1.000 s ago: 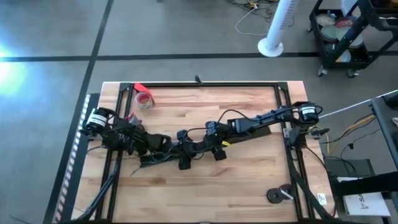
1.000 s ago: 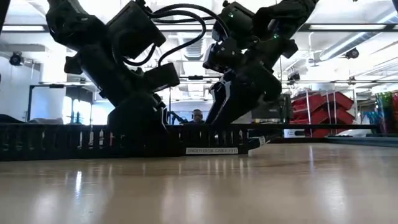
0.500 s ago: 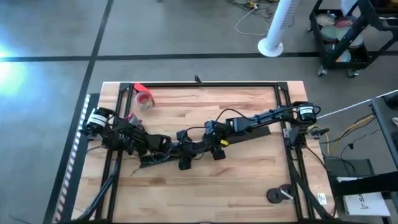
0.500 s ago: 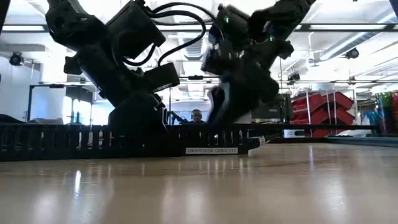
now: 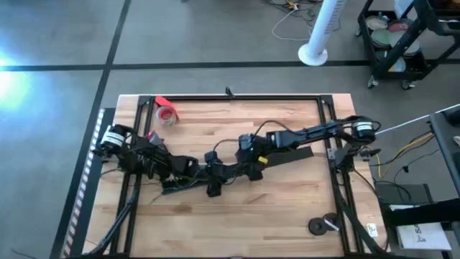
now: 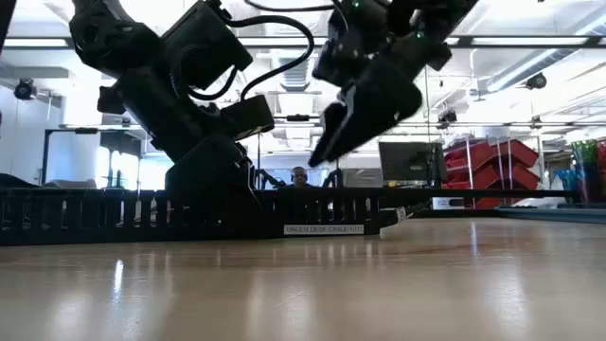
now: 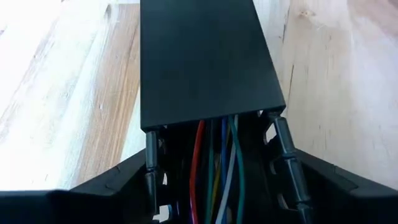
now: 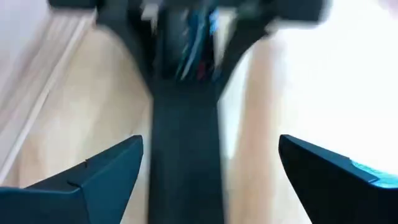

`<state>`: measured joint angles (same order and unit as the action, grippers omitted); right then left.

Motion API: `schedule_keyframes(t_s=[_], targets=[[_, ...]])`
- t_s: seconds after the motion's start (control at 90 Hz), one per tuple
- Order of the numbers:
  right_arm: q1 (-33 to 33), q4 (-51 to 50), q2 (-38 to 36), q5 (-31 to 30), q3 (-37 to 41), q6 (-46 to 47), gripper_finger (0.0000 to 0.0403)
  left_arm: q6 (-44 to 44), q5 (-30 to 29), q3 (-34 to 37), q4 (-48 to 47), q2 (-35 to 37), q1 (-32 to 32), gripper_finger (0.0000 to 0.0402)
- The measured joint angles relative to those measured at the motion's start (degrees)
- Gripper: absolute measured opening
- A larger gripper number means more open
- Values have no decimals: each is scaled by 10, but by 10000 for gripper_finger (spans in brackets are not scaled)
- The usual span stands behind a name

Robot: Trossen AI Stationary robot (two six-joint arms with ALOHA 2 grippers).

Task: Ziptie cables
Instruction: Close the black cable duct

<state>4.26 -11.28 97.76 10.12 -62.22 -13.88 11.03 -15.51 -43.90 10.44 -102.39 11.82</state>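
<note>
A long black slotted cable duct (image 5: 171, 186) lies slantwise across the middle of the table, a flat black cover (image 7: 205, 62) on top of it. The cables (image 7: 214, 168), thin red, green, blue and grey wires, run inside the duct's uncovered end. My left gripper (image 7: 214, 186) is shut on that end and sits low on the duct (image 6: 213, 180). My right gripper (image 8: 211, 180) hangs open above the covered stretch (image 6: 327, 152), one finger on each side and clear of it. The ziptie is out of view. My left gripper pinches the duct's uncovered end between its two fingers, one on each slotted side wall (image 7: 149, 165). The fingers slant down from the table's left side and lie along the duct. The duct rests flat on the table with the cables lying inside it.
A roll of red tape (image 5: 167, 114) lies at the far left corner. Black frame rails (image 5: 230, 97) run along the table's edges. A pair of small dark round things (image 5: 320, 225) sits near the right front corner. Bare wood lies in front of the duct.
My right gripper has risen off the duct and tipped, its fingers now hanging clear above the cover. The duct and my left gripper have stayed where they were.
</note>
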Motion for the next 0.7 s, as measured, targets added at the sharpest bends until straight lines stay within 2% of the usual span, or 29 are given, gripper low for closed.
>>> schedule_keyframes(t_s=[0.067, 0.211, 0.344, 0.7], targets=[[19, 4, -11, 18, 2, 8, 360, 0, 0, 0, 0, 0, 0, 273], [59, 32, -12, 16, 1, 30, 361, 0, 0, 1, 3, 0, -1, 271], [83, 29, -12, 13, 0, 93, 361, 0, 0, 0, 5, 0, -1, 268], [93, 31, -13, 14, -3, 103, 361, -1, -4, -2, 8, 0, -1, 244]])
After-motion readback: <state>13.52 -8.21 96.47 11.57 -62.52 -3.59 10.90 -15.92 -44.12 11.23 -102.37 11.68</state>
